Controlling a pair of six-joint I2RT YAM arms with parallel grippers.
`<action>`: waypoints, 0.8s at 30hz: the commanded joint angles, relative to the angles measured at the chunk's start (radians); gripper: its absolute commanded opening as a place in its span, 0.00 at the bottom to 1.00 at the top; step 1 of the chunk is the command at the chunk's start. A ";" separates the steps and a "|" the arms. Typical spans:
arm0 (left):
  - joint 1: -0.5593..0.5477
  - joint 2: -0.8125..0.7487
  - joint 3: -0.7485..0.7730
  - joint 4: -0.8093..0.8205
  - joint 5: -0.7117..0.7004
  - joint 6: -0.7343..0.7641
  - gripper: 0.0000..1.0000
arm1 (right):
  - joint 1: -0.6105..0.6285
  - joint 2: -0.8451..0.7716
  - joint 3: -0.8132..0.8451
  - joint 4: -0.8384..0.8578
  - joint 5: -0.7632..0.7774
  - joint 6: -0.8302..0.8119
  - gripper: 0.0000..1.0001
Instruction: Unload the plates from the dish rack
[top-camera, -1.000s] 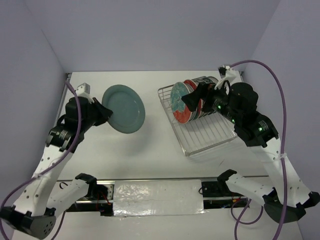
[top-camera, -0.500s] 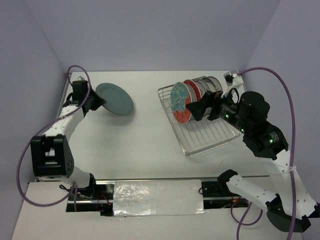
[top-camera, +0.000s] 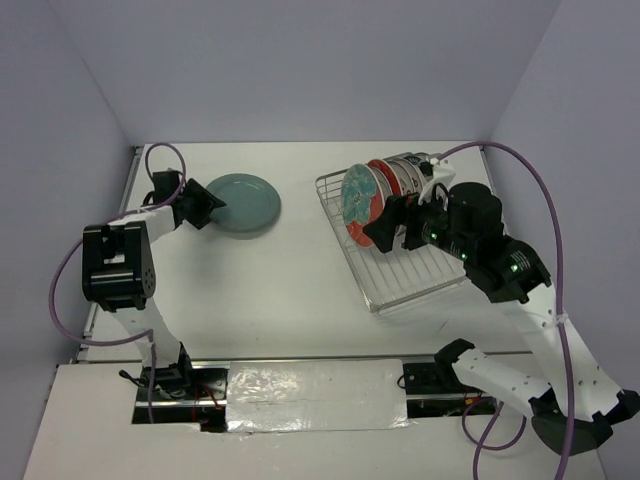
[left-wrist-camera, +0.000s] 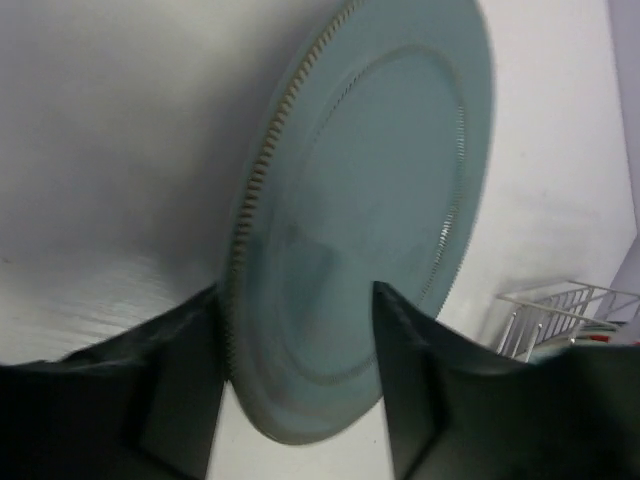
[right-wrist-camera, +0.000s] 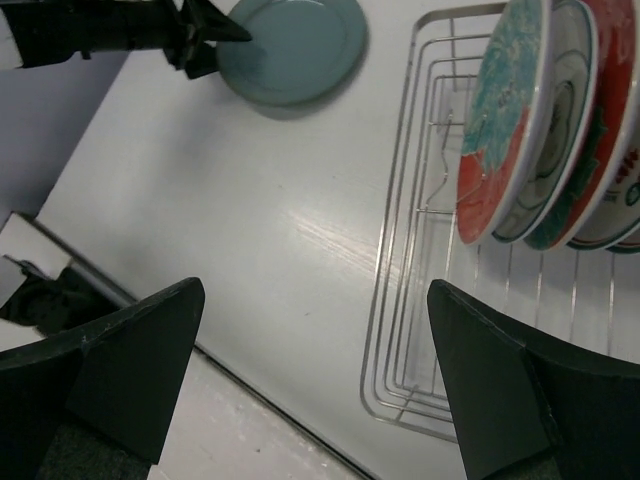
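teal plate: one plate (top-camera: 243, 203) is out already, tilted with its left edge up off the counter (top-camera: 300, 270) at the far left

left gripper: the left gripper (top-camera: 200, 205) is at that plate's left edge. Fingers are spread either side of the rim with slack showing, so it doesn't look like a pinch to me

rack plates: the rest of the plates (right-wrist-camera: 540, 120) stand on edge in a tight row at the far end of the dish rack (top-camera: 375, 300), over on the right. The red flowered plate (top-camera: 357, 200) is at the left end of the row

right gripper: the right gripper (right-wrist-camera: 312, 290) is spread wide with nothing in it, hovering at the rack's left edge

what matters next: the row sits just far-right of the right gripper and well apart from the left one, so it's the right arm's grab. The rims run vertical, so I'd guess the fingers have to straddle the flowered plate's edge
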 joint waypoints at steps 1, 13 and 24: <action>0.009 0.036 0.048 -0.037 -0.028 -0.024 0.69 | -0.004 0.081 0.075 -0.052 0.127 -0.044 1.00; 0.015 -0.113 0.152 -0.645 -0.477 0.030 0.99 | -0.001 0.543 0.376 -0.160 0.543 -0.199 0.82; 0.012 -0.864 -0.101 -0.645 -0.333 0.350 1.00 | 0.022 0.715 0.398 -0.072 0.618 -0.253 0.56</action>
